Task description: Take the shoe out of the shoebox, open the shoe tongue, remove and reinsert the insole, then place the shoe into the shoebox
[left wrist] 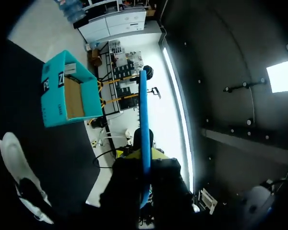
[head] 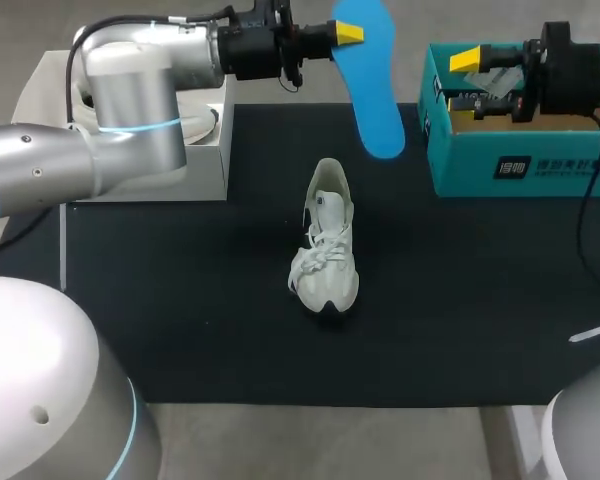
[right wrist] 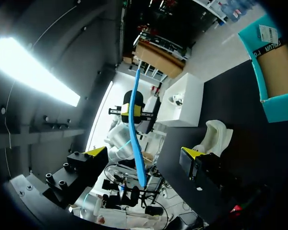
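Closest in, the shoe [head: 325, 250] lies on the counter [head: 180, 300]. Beyond and above it, the left tool [head: 345, 33] grips the blue insole [head: 370, 90] aloft. The right tool [right wrist: 144, 153] hangs spread and empty over the shoebox [head: 520, 165]. Removal looks done; reinsertion calls for lining the insole up with the shoe's opening.
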